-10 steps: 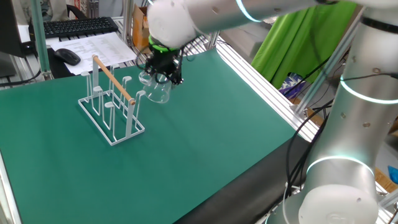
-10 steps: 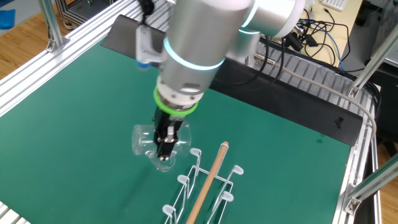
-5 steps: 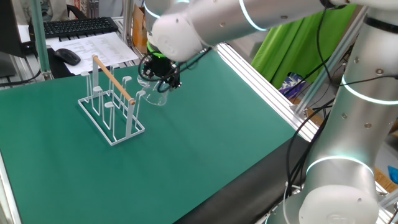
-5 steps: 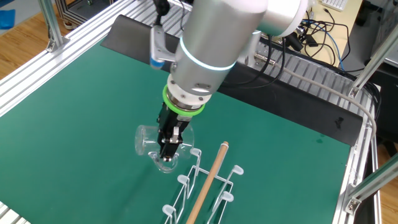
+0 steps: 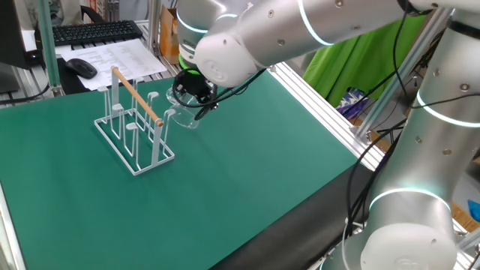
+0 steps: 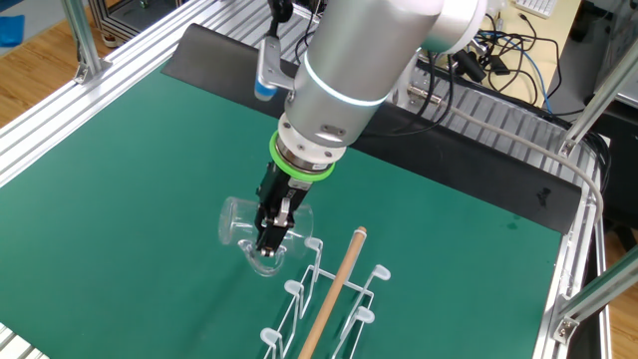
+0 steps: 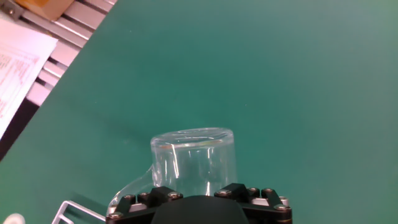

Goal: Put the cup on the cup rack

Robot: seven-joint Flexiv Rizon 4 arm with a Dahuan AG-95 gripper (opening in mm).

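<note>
The cup rack [image 5: 133, 124] stands on the mat [image 5: 247, 172]. The cup [image 5: 184, 112] hangs tilted in the air, held by the gripper [image 5: 189, 96], just beside the rack's end pegs on the side away from the keyboard [image 5: 90, 31]. Keyboard, mouse [image 5: 80, 67] and papers [image 5: 116, 56] lie behind the mat, beyond the rack.

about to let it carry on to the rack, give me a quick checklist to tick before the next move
1. Claw shut on the cup: ok, the cup hangs off the mat.
2. Cup tilt: ok, it lies on its side in the grip.
3. Cup on a peg of the cup rack: not ok, it is beside the rack's end.
4. Pegs free: ok, none carries anything.
5. Rack upright on the green mat: ok.
6. Cup mouth lined up with a peg: cannot tell.
</note>
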